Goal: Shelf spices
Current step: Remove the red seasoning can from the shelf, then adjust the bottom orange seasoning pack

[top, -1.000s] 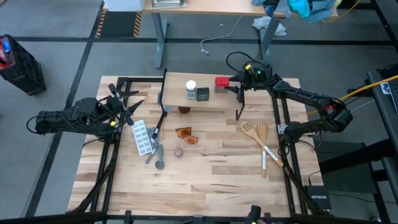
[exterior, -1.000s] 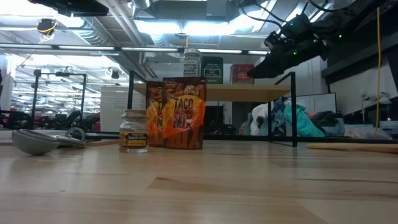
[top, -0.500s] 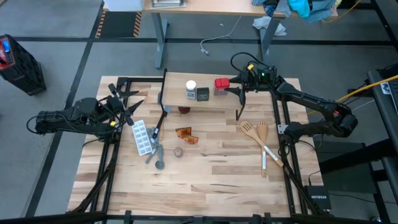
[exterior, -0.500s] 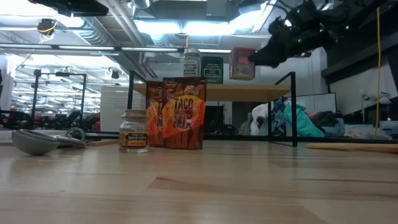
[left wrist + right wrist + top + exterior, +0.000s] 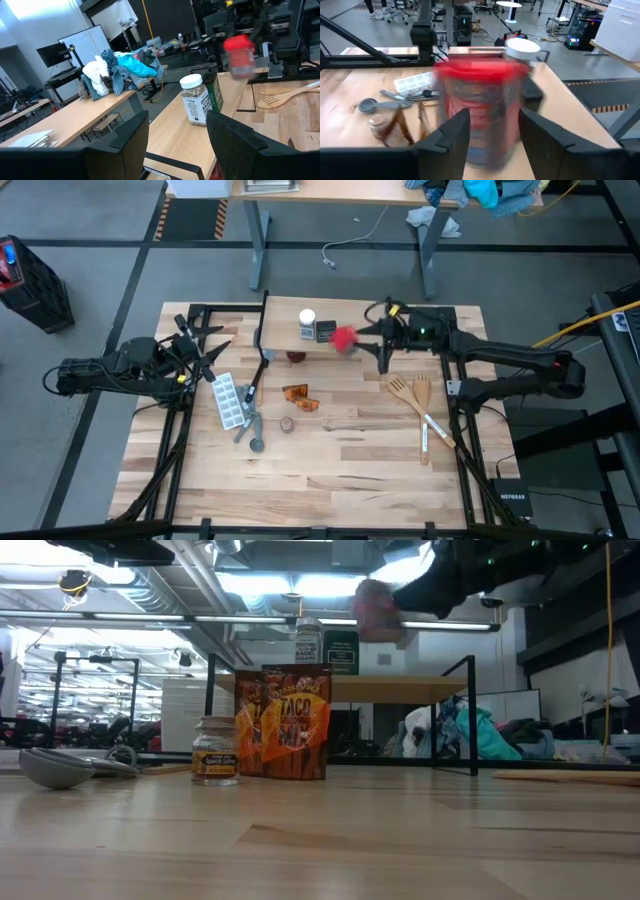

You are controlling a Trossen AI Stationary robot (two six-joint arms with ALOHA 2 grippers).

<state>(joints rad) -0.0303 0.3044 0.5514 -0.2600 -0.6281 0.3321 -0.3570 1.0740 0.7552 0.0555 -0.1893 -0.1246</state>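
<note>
The shelf (image 5: 350, 352) stands at the table's far middle. On it are a white-capped jar (image 5: 307, 323) and a dark tin (image 5: 326, 331). My right gripper (image 5: 366, 335) is shut on the red-topped box (image 5: 343, 338), which hangs blurred above the shelf, right of the tin. Orange packets (image 5: 298, 396) and a small jar (image 5: 286, 423) stand on the table in front of the shelf. A small brown-capped jar (image 5: 296, 357) sits under the shelf's front edge. My left gripper (image 5: 205, 355) waits open at the table's left, touching nothing. My right gripper pinches the red-topped box between its two fingers (image 5: 451, 134), one on each side wall of the lower body (image 5: 482, 131). The fingers come roughly level from the table's right. The box sits upright, lifted clear above the shelf.
A pale ice-cube tray (image 5: 229, 400) and grey measuring spoons (image 5: 250, 432) lie left of the packets. Two wooden spatulas (image 5: 420, 395) lie at the right. The shelf's black legs (image 5: 383, 360) stand beside my right gripper. Bare tabletop (image 5: 330, 480) spreads along the near edge.
My right gripper has lifted the red-topped box off the right end of the shelf. It has carried the box up and toward the table's left, nearer the dark tin. The box stays upright.
</note>
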